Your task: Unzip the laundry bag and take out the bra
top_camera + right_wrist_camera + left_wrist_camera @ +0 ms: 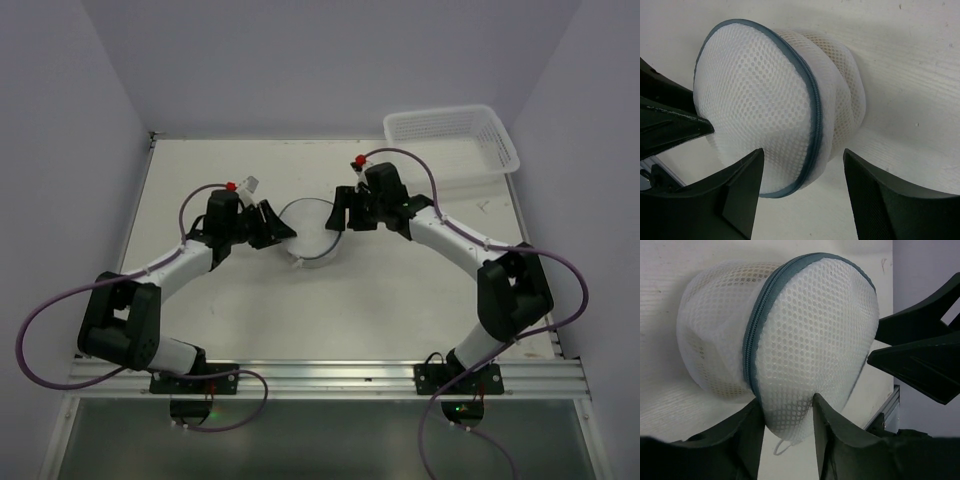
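White mesh laundry bag [308,232], a small round domed pouch with a dark blue-grey zipper [756,335] ringing its rim, shut along all that shows. Location: middle of the counter [250,320], directly between the two pincers and well apart from the lattice basket [495,140] at the far right corner. Orientation: round, so no marked long axis. It rests on one dome with the other uppermost, the zipper ring lying roughly level and tipped a little toward the near edge, and its short axis close to upright. Contents: a pale tan shape [735,280] shows through the mesh, likely the bra. Slider: at the near edge of the zipper ring, with a small white pull tab. Left pincer [786,405]: pinching a bulge of mesh at the bag's edge, both fingers against it. Right pincer [802,152]: spread, straddling the opposite rim with the zipper line between its fingers, one finger clear of the mesh. Hazards, as judged: the bag is light and soft, so a pull may drag the whole pouch rather than part the zipper. The right pincer may close on mesh and contents instead of the slider. The pinched fold may slip free, and the pincers stand near enough to knock together.
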Robot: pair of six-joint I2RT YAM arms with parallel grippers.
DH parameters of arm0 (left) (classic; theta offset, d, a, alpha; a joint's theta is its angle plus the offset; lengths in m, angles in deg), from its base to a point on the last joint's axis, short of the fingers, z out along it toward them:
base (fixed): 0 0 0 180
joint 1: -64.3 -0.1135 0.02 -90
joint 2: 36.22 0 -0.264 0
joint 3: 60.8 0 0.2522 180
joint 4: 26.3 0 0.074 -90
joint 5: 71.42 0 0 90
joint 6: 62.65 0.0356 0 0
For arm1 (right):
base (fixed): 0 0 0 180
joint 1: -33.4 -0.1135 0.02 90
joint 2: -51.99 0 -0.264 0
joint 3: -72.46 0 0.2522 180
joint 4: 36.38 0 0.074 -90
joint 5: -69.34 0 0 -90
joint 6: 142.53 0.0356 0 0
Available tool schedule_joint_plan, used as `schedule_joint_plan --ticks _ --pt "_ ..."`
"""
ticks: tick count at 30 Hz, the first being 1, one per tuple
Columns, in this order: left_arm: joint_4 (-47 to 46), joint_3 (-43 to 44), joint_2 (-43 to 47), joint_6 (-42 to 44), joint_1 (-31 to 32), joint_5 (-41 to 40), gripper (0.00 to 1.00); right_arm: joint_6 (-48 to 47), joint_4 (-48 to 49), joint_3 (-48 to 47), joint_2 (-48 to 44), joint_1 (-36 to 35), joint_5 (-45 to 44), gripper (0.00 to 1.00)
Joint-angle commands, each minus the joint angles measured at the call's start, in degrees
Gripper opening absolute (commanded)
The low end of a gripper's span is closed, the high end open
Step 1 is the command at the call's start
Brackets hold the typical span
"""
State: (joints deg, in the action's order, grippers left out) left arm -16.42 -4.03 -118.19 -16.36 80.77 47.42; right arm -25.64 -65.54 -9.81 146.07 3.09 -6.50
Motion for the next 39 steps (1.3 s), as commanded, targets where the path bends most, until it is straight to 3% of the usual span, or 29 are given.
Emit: schedule_joint_plan --ticks 1,6,10,16,22,39 --pt "-3.94 2.0 1.2 -1.47 1.02 2.8 0.42 -1.23 1.42 -1.02 -4.16 0.16 0.88 0.67" --pt "-6.04 -1.42 4.1 -5.5 1.72 1.92 0.09 1.05 5.37 7.76 -15.38 -0.1 -2.98 0.67" --pt "-7.72 -2.22 6.12 -9.99 2.6 1.22 0.0 5.7 13.36 19.35 -24.37 -4.74 -7.55 0.66" --pt "-6.32 -0.73 6.48 -13.51 3.92 -0.36 0.0 10.01 21.89 27.55 -24.58 -13.98 -12.4 0.59" --pt "-4.56 -0.64 7.44 -14.65 4.01 -0.72 0.0 8.62 26.91 25.8 -18.07 -15.39 -7.74 0.49" --pt "-3.5 -1.69 10.43 -16.15 4.71 -1.51 0.0 6.06 31.66 22.11 -11.2 -15.84 -2.81 0.47"
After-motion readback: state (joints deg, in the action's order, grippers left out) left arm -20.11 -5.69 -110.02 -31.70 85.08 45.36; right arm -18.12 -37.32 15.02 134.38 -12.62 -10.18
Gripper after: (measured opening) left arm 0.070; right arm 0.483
